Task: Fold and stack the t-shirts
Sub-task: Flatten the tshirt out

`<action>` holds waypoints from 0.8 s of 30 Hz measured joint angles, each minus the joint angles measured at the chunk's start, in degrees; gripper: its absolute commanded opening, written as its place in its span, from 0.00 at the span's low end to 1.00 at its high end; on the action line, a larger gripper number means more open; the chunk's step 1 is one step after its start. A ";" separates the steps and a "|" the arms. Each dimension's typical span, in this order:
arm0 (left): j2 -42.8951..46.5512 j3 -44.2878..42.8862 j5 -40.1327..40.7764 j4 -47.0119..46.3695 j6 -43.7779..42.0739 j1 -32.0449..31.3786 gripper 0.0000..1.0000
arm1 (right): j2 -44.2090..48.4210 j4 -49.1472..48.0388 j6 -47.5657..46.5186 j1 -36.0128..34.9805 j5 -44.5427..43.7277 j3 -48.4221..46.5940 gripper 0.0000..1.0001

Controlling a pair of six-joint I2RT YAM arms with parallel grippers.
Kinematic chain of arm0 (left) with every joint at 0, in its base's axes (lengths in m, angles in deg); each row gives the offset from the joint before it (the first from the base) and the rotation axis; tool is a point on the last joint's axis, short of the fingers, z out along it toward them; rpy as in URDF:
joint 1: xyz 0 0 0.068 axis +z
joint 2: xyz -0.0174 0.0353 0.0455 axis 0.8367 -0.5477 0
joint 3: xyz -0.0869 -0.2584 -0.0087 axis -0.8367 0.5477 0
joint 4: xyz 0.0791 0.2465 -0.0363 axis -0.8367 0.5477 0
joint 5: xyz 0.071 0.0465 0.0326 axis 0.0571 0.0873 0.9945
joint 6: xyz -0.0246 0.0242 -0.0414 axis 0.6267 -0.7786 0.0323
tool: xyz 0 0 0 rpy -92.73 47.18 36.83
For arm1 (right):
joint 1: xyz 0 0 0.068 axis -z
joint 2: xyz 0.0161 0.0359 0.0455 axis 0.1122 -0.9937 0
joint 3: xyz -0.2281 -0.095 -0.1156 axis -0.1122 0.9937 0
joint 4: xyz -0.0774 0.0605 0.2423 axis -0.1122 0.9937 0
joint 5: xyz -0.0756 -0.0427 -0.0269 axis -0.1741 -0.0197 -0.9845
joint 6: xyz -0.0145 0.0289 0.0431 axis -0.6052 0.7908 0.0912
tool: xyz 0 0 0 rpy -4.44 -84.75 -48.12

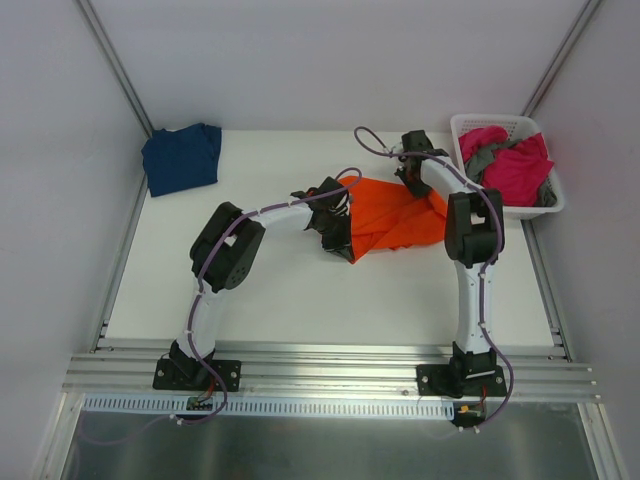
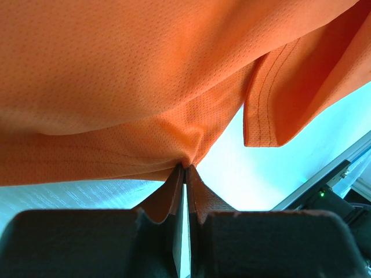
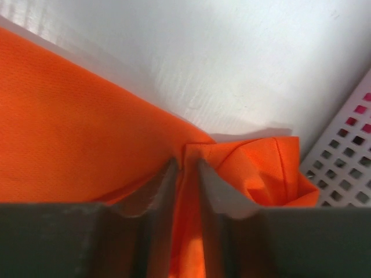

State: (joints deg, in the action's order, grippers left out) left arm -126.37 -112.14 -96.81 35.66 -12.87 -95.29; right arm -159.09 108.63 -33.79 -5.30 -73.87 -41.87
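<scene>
Holding the orange t-shirt between them, both arms sit over the middle of the surface, a little toward the right. The left fingers are pressed together on a pinch of the orange cloth, which lies loosely rumpled on the surface with a hemmed edge off to one side. The right fingers stand close together with a ridge of the same cloth between them, near the white basket; they look clamped on it, though the wrist view is too tight to be sure how firmly.

The orange shirt is bunched and creased, not yet a flat folded packet, so I judge its fold to be only under way. A navy t-shirt lies apart at the far left corner of the surface as a compact, roughly squared shape, which suggests it is already folded and waits as the base of the stack. A pink t-shirt and a grey t-shirt lie heaped in the basket, unfolded. Roughly one shirt done, one in hand, at least two left, and no stack begun.
</scene>
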 measured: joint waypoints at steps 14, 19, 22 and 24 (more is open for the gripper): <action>0.00 0.00 0.00 -0.02 0.00 0.00 0.00 | 0.59 -1.31 -1.40 0.68 -1.79 0.96 0.01; 0.00 -0.02 -0.02 -0.02 0.00 0.00 0.00 | 0.79 -1.31 -1.42 0.70 -2.40 0.96 0.01; 0.00 -0.02 -0.02 -0.02 -0.02 0.04 0.00 | 2.45 -0.68 -0.70 0.68 -2.45 1.36 0.01; 0.00 -0.02 -0.02 -0.04 -0.11 0.37 0.00 | 4.92 -0.37 0.00 0.66 -2.38 1.77 0.01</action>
State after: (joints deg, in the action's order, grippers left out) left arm -126.37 -112.16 -96.83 35.62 -12.97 -94.92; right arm -154.18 108.26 -33.79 -4.65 -76.25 -40.10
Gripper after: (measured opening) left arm 0.008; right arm 0.010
